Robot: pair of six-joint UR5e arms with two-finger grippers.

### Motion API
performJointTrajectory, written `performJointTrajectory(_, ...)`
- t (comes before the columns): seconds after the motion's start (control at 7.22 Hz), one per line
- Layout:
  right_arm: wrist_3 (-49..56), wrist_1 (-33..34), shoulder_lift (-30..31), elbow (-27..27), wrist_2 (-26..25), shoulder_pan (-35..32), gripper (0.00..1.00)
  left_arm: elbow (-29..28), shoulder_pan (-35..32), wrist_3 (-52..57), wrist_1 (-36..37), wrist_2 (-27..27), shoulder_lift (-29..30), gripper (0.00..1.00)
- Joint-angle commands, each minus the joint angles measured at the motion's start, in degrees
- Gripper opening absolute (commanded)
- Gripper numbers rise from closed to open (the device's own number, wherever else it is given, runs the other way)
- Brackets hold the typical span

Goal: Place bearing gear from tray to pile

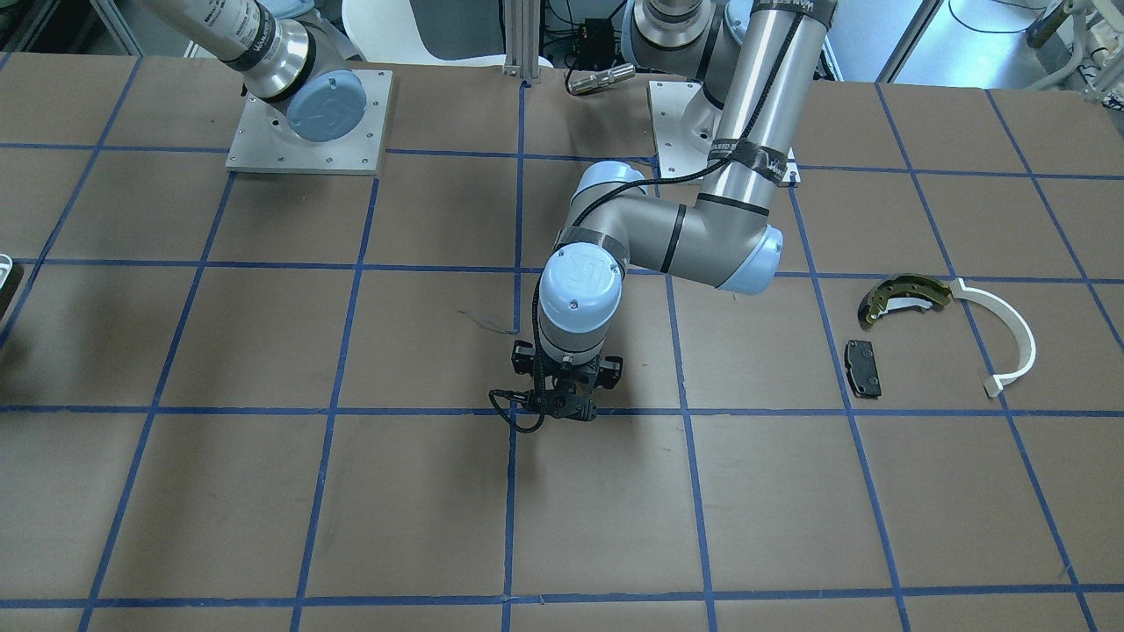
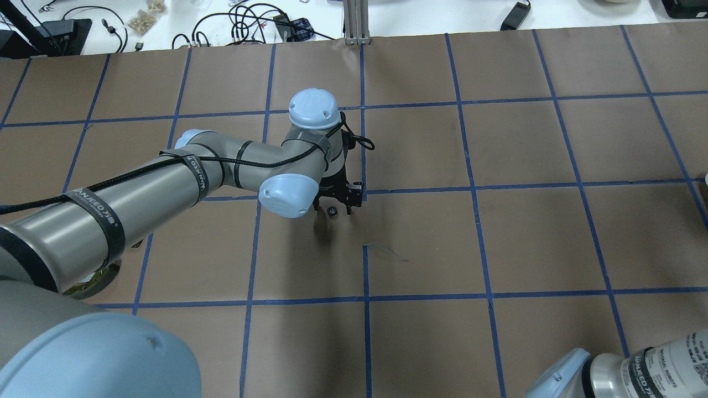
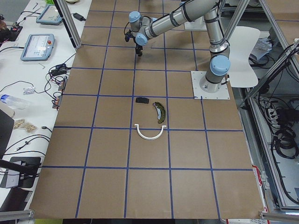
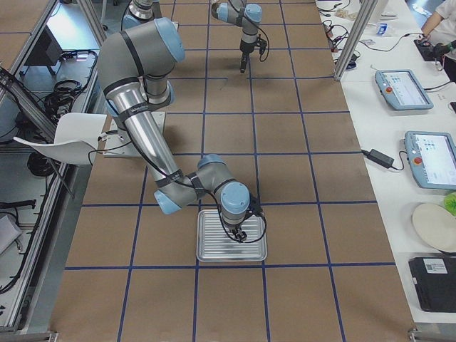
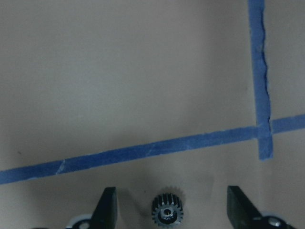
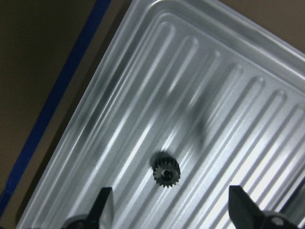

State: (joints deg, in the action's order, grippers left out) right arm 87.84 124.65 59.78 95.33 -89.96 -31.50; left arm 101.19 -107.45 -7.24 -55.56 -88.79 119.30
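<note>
Starting at the right-hand end of the table [image 1: 263,491]: my right gripper [image 6: 170,193] hangs over the tray [image 6: 228,86], a shiny sheet-metal thing with long pressed ribs, rounded corners and a raised rim. The jaws are spread wide with nothing in them. The first gear [image 6: 166,175] lies flat in one of the grooves between the two black fingers [image 6: 102,210], clear of both. It's small, dark and round, with fine teeth all the way round and a hole through the middle.

Further along, about mid-table, my left gripper [image 5: 171,190] points straight down, also wide open and holding nothing. The second gear [image 5: 167,213] looks like it's resting on the brown paper between the fingertips, well apart from either one. Same kind of part: dark toothed ring, with a brighter metal hub around the bore. It sits just beside a strip of blue tape [image 5: 167,148], which has slightly ragged edges and is part of the grid laid over the matte paper.

Farthest out, towards the left end, is the pile [image 1: 940,333], really three loose bits. There's an olive-gold brake shoe [image 1: 904,294], curved like a crescent. A long white arc [image 1: 1010,338] of smooth plastic has one end just beside the shoe's tip; I can't tell if they touch. A small dark grey pad [image 1: 863,369], flat and rectangular, lies on its own near the shoe.
</note>
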Motion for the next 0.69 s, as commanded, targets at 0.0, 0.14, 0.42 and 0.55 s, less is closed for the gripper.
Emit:
performJointTrajectory(0.0,-5.0,6.3,0.2,4.4,-0.3,0.0,0.78,2.1,0.1,0.3,0.0,-0.4,-0.7,0.66)
performJointTrajectory(0.14,-4.6,10.0,0.2,6.3,-0.6,0.0,0.76,1.6,0.2,0.4,0.0,-0.3,-0.7,0.6)
performJointTrajectory(0.42,-4.8,10.6,0.3,6.2,-0.6,0.0,0.74,1.0,0.2,0.4,0.2,0.1,-0.5,0.53)
performJointTrajectory(0.55,-5.3,10.5,0.3,6.0,-0.6,0.0,0.71,1.0,0.2,0.4,0.3,0.2,-0.4,0.52)
